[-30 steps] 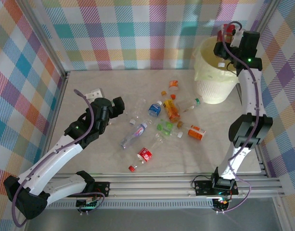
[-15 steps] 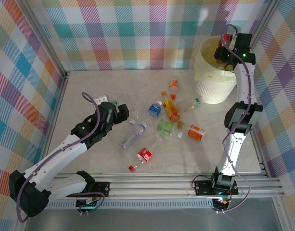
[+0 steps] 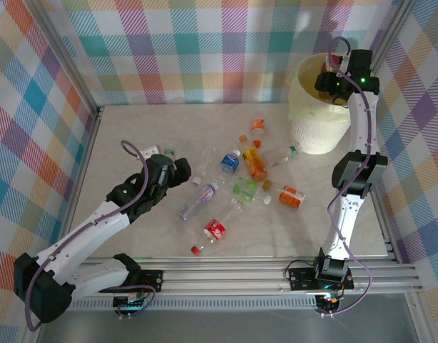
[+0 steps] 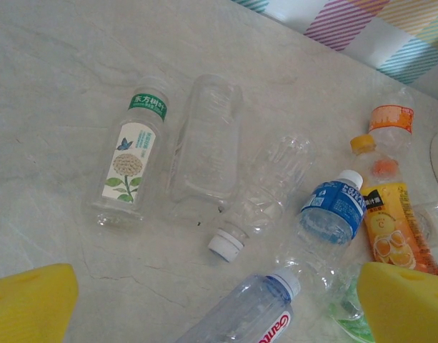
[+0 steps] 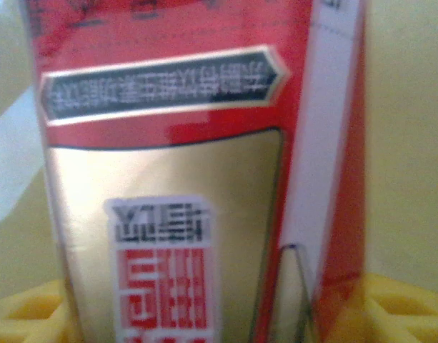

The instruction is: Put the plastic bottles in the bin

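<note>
My right gripper [image 3: 333,81] hangs over the mouth of the cream bin [image 3: 322,137] at the back right. A bottle with a red and gold label [image 5: 197,171] stands between its yellow fingers [image 5: 404,307], reaching both, with the bag's pale yellow behind it. My left gripper [image 3: 177,171] hovers open over the left end of the scattered plastic bottles. Below it lie a green-labelled bottle [image 4: 133,153], a crushed clear one [image 4: 204,139], a white-capped clear one [image 4: 265,193], a blue-labelled one [image 4: 329,214] and a clear blue-collared one [image 4: 247,314]; nothing sits between its fingers [image 4: 29,304].
More bottles lie mid-table: an orange juice bottle [image 3: 255,163], a red-labelled one [image 3: 215,229], an orange-labelled one [image 3: 291,195], a green one [image 3: 245,189]. Loose caps [image 3: 196,250] sit among the bottles. Checked walls and metal posts close in the table.
The right gripper came down over the bin's mouth, carrying the red-labelled bottle. The left arm moved down toward the bottles, still open.
</note>
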Robot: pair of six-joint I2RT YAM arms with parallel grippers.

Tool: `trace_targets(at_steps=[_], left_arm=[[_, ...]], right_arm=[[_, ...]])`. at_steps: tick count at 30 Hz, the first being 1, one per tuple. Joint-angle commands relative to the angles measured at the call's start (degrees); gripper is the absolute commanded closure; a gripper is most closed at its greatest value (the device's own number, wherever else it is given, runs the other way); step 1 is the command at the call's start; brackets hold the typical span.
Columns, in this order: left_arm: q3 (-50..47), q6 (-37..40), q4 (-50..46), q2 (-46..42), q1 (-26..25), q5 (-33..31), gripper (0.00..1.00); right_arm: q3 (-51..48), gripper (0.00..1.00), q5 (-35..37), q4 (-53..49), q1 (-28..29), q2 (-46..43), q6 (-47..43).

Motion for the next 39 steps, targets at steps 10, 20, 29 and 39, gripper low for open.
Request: trace_targets(at_steps=[10,20,29,39], left_arm=[[1.57,-0.48,-0.04,2.05,0.40,0.62,0.00],[1.69,-0.52,0.31,2.49,0.37,-1.45,0.00],[1.24,-2.66,2.92,3.48,0.39,-2.97,0.00],[1.15,-4.30,4.98,4.63,0.46,-5.32,0.00]], right_arm=[[-1.06,0.17,0.28,-0.41,0.27,-7.73,-0.78],[-5.97,0.00,0.33,0.37,0.29,-16.28,-1.68],[-34.00,0.00,-8.27,5.63,3.51,-38.48,-0.04],[-65.33,0.00,-3.14,9.18,14.10,-57.05,-3.49]])
